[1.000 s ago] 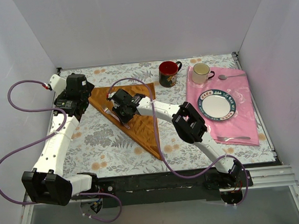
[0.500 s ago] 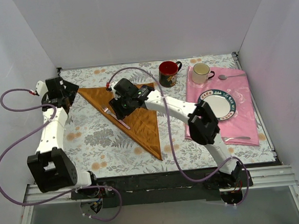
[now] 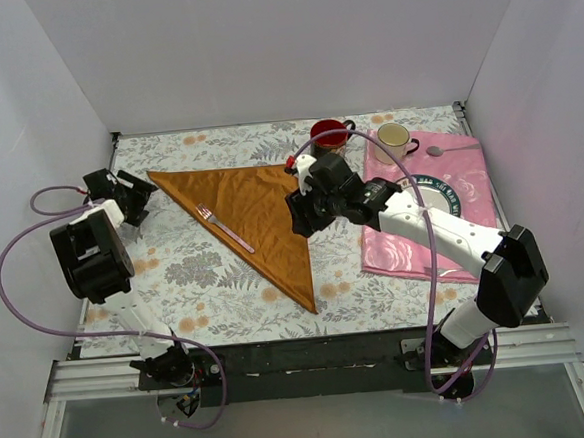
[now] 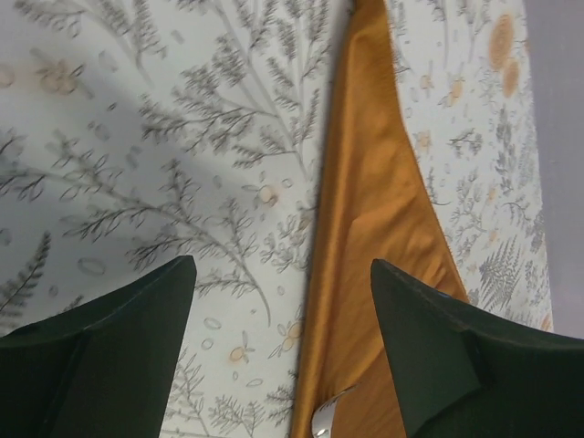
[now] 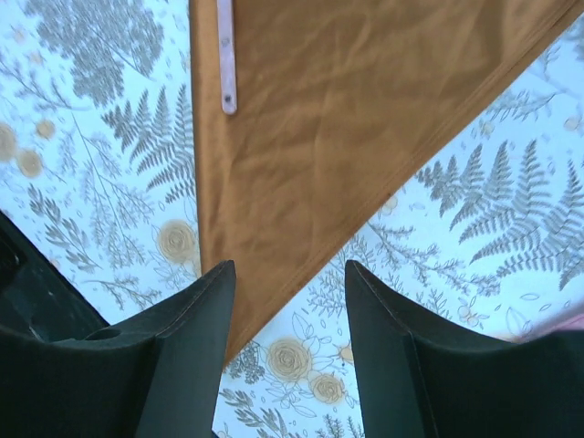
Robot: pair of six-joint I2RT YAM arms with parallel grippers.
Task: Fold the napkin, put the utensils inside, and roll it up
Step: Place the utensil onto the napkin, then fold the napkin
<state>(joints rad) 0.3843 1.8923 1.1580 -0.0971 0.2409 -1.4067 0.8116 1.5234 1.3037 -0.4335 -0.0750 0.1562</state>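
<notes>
The rust-orange napkin (image 3: 261, 206) lies folded in a triangle on the floral table; it also shows in the left wrist view (image 4: 374, 228) and the right wrist view (image 5: 347, 119). One silver fork (image 3: 225, 230) lies on it near its long left edge; its tines show in the left wrist view (image 4: 327, 415) and its handle in the right wrist view (image 5: 225, 64). A second fork (image 3: 456, 271) lies on the pink cloth. My left gripper (image 3: 133, 195) (image 4: 283, 274) is open and empty, just left of the napkin's left corner. My right gripper (image 3: 298, 222) (image 5: 289, 274) is open and empty above the napkin's right edge.
A pink floral cloth (image 3: 474, 246) at the right holds a small plate (image 3: 434, 209), a cream mug (image 3: 394, 142) and a spoon (image 3: 435, 152). A red mug (image 3: 328, 134) stands behind the right wrist. White walls close in the table on three sides.
My right gripper has moved right, off the fork, to the napkin's right edge; the fork stays on the napkin. My left arm has come down towards the table by the napkin's left corner.
</notes>
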